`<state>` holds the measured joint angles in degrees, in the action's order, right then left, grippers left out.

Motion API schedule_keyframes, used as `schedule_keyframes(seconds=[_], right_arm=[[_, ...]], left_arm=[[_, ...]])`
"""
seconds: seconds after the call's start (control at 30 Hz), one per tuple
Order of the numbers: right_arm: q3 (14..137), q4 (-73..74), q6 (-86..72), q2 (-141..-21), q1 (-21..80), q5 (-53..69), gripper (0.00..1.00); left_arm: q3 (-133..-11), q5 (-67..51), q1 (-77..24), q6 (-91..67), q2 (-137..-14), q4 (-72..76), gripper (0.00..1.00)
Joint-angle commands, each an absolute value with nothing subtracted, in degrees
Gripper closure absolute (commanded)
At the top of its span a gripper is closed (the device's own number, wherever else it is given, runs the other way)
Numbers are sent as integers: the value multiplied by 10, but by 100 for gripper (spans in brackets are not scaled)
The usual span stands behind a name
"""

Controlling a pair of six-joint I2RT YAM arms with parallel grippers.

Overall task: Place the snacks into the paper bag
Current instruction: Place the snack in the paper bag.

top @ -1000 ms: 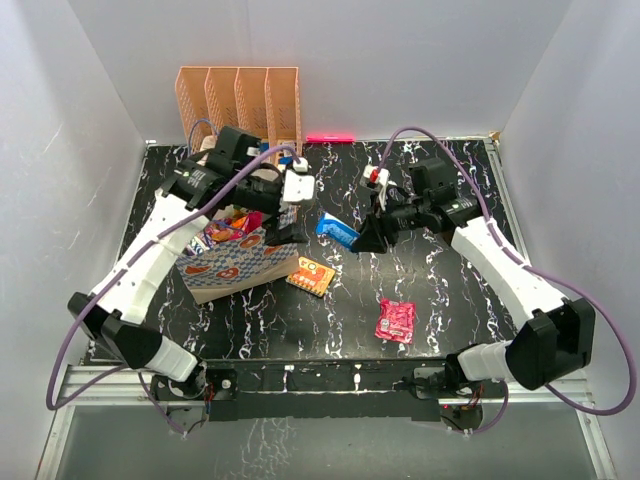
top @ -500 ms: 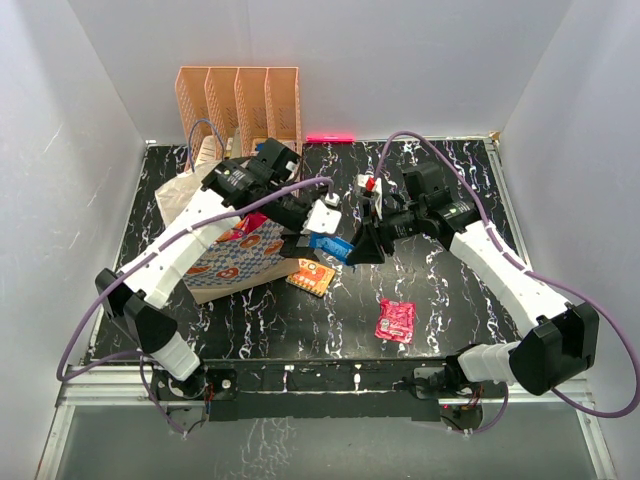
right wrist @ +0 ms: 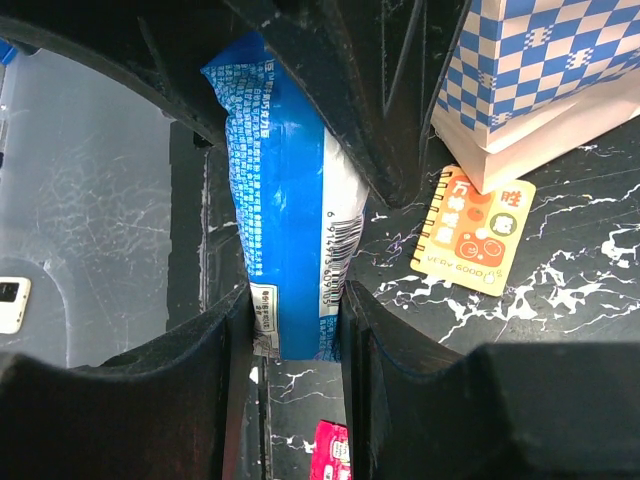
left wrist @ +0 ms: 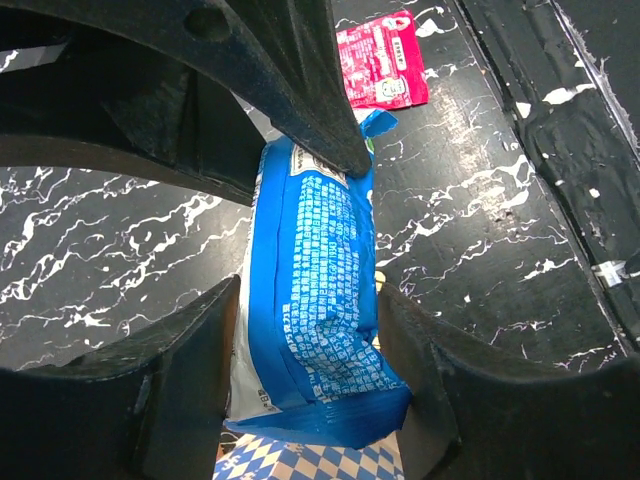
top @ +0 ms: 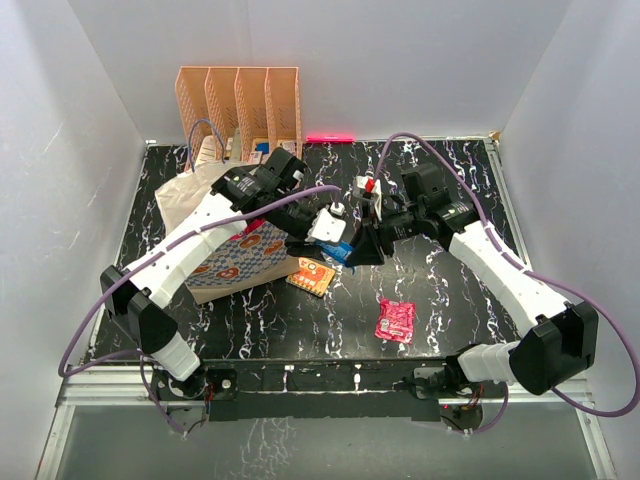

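A blue snack packet (left wrist: 320,270) hangs above the table between both grippers. My right gripper (right wrist: 295,320) is shut on one end of it (right wrist: 285,200). My left gripper (left wrist: 308,330) has its jaws against both sides of the other end. In the top view the grippers (top: 335,238) (top: 358,247) meet just right of the paper bag (top: 235,262), with only a blue sliver of the packet (top: 345,252) showing. The bag holds several snacks. An orange notebook (top: 311,276) lies by the bag's right corner. A pink packet (top: 396,321) lies front right.
The peach file rack (top: 240,100) stands behind the bag at the back left. A small magenta object (top: 330,137) sits at the table's back edge. The bag's checkered side (right wrist: 540,60) and the orange notebook (right wrist: 475,235) are close beside the right gripper.
My left gripper has shifted a little right and down to the blue packet and now covers it. My right gripper has shifted a little left, still holding the packet.
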<state>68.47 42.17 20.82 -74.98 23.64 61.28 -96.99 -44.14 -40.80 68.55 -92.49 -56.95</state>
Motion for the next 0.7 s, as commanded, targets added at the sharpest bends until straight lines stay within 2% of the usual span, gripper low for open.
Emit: schedule_keyframes(seconds=[0.0,0.2,0.3,0.5,0.67], right_arm=[[683,400,207,-744,241,629,61],[676,393,202,-744,241,625,61],[671,388,200,-742,240,622,60],[663,386,201,-730,241,604,42],[660,388,204,-717,239,584,31]], left_arm=[[-964,-461,-412,699,-908,-566,49],[-967,-462,-412,687,-904,-557,68],[-967,-461,-412,685,-903,-558,70],[-965,-445,-412,684,-898,-559,74],[-969,-426,-412,673,-889,-555,82]])
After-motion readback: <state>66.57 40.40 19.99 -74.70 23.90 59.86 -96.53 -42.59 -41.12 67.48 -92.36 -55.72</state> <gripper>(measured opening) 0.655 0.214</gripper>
